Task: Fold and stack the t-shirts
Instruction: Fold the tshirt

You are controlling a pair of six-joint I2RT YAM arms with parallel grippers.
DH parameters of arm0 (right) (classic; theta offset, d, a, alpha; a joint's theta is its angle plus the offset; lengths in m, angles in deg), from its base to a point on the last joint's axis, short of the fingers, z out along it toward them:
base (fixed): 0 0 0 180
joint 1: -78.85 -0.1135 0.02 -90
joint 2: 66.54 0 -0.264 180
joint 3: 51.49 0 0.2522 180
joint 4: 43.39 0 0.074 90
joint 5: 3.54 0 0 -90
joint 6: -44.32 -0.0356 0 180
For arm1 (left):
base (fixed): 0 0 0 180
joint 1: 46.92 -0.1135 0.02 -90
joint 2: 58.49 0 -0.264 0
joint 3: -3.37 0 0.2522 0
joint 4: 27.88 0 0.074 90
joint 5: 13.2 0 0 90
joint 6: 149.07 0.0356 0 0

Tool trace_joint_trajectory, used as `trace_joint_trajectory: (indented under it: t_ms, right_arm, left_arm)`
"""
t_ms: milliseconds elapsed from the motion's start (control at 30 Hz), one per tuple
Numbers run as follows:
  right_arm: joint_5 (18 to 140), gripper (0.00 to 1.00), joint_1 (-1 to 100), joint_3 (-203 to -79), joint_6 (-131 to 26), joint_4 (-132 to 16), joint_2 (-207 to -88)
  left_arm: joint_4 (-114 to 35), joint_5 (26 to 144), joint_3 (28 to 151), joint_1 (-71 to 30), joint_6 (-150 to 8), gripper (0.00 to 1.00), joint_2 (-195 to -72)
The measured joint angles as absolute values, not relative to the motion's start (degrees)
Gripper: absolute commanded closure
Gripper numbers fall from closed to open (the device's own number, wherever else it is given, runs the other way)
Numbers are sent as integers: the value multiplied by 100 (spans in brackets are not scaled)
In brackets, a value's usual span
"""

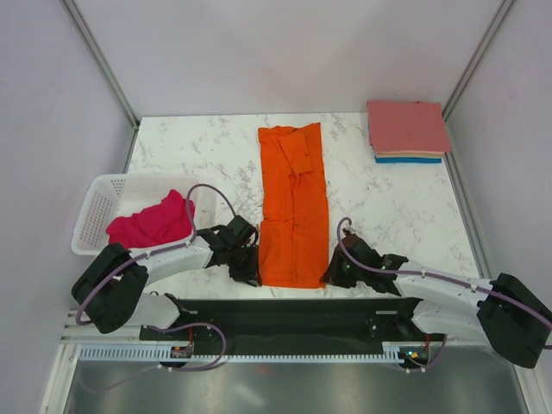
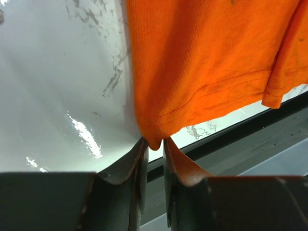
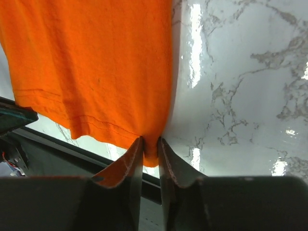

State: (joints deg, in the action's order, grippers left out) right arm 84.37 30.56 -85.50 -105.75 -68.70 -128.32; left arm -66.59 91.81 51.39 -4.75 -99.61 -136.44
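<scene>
The bright orange t-shirt (image 1: 293, 198) lies as a long narrow strip down the middle of the marble table (image 1: 388, 216). Its near hem reaches the table's front edge. My left gripper (image 1: 252, 272) is at the near left corner of that hem. In the left wrist view its tips (image 2: 154, 142) pinch the corner of the orange cloth (image 2: 207, 57). My right gripper (image 1: 332, 274) is at the near right corner, and its jaws (image 3: 150, 142) are shut on the orange hem (image 3: 96, 62). A magenta-pink t-shirt (image 1: 151, 222) lies crumpled in the basket. Folded salmon-pink, peach and blue shirts (image 1: 407, 128) are stacked at the back right.
A white plastic basket (image 1: 95, 194) stands at the left edge of the table, close behind my left arm. A black rail (image 1: 293, 315) runs along the near edge under both grippers. Grey walls close in the table on the left, back and right.
</scene>
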Motion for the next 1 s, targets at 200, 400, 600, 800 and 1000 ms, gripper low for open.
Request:
trace_joint_trajectory:
  t_ms: [200,400,600,800,1000]
  right_arm:
    - [8679,94,2949,-8533,-10676,-7141,-12668]
    - [8828,73,2945,-8531,-10660,-7454,-12459]
    - [8835,72,2916,-8533,-10649,-7451,-12437]
    - [8841,70,2892,-8531,-10647,-7598,-12343]
    - [8850,88,2870,-8520,-10606,-7768,-12242]
  left_arm:
    - [-6832,9045,5122,-265,-10094,65,-13305]
    - [-6896,8903,5122,-247,-10219,63,-13023]
    - [-6697,8958,5065,-247,-10365,65,-13144]
    - [-6480,9072,4907,-247,-10494,76,-13266]
    - [-6402,9107,4781,-204,-10597,98,-13325]
